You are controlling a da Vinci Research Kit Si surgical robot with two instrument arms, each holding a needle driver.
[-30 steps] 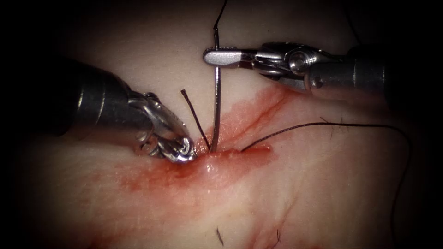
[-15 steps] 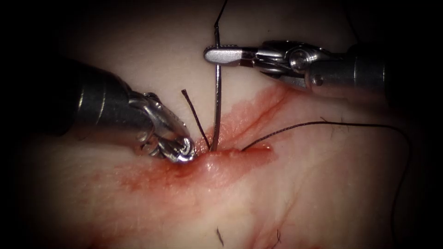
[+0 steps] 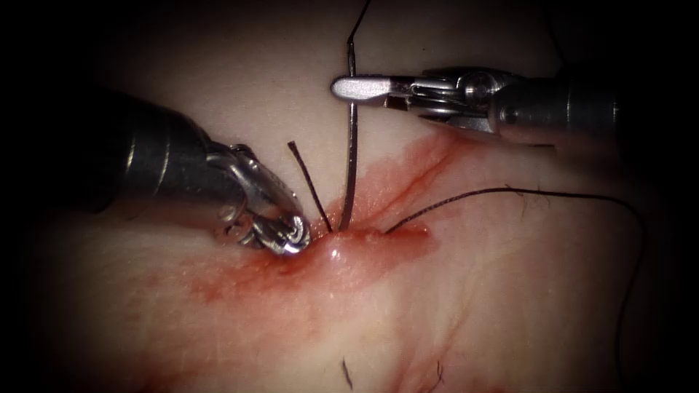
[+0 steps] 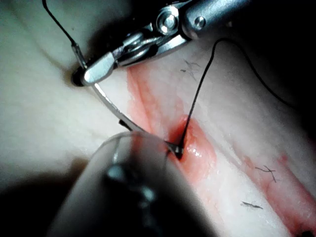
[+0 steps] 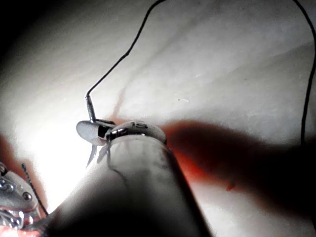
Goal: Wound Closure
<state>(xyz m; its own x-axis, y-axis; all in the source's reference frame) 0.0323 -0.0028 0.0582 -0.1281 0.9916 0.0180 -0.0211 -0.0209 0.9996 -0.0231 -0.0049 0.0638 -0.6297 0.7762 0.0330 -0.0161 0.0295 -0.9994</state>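
Showing dark grey, round shafts (image 3: 145, 156) with a dull sheen. Ending in polished silver wrists with pivot pins and small round screw heads. Narrowing on the right tool (image 3: 357, 88) into flat, smooth, round-tipped jaws; gleaming on the left tool (image 3: 287, 234) with ridged, curled metal.

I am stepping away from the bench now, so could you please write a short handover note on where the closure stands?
Right gripper: shut on the needle near its thread end.
Left gripper: pressed on the tissue just left of the cut; jaw state unclear.
Needle: upright, tip still in the tissue at the cut; over the last second it shifted slightly right.
Thread: trails right from the cut; a short cut end stands beside the needle.
Left: the needle is not yet out.
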